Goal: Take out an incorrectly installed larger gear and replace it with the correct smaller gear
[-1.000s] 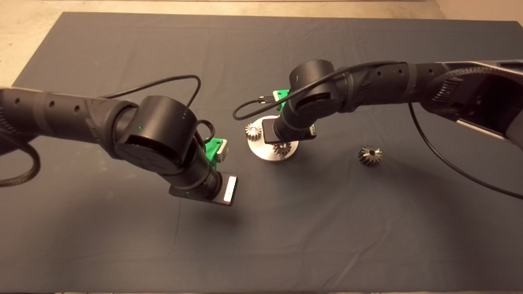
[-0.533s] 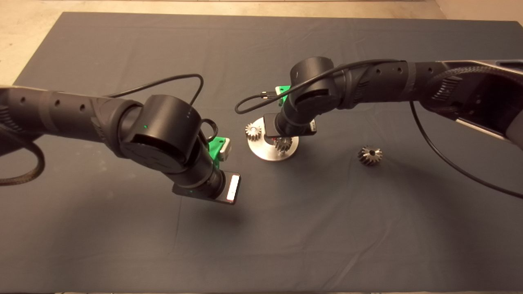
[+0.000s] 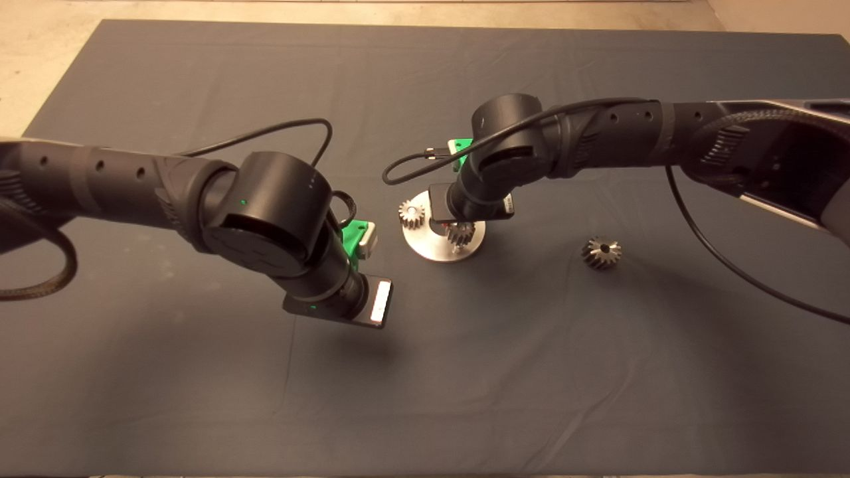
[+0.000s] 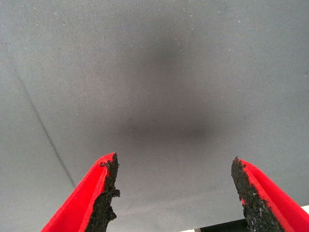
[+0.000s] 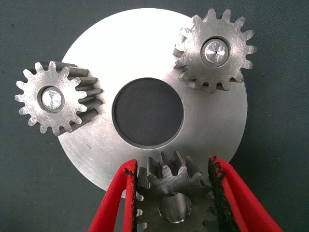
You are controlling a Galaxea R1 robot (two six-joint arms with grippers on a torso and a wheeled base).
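The dark mat (image 3: 199, 411) carries a round steel plate (image 5: 145, 43) with a hole through its middle and small straight-toothed gears standing on pins around it. Two of these gears (image 5: 55, 101) (image 5: 215, 50) sit fully down on their pins.

Well to the right of the plate, alone on the mat, lies the larger gear (image 3: 601, 252). It rests flat, centre hole facing up, so its axis stands upright. Being thick steel, it should be heavy for its size, rigid and smooth. Its slanted teeth offer poor purchase, so a hold across the toothed rim from two opposite sides looks safest.

The right gripper (image 5: 171, 186) is over the plate's near edge, its fingers (image 5: 123, 198) closed on the smaller gear (image 5: 174, 181), one pad pressing the teeth on either side. The gear's bore points upward, its short axis vertical and in line with a pin beneath, though whether it is fully seated is hard to judge. It is light, stiff and slippery, and the tooth tips give the pads something to bite.

The left gripper (image 4: 174, 193) hangs over bare mat left of the plate, spread wide and empty.
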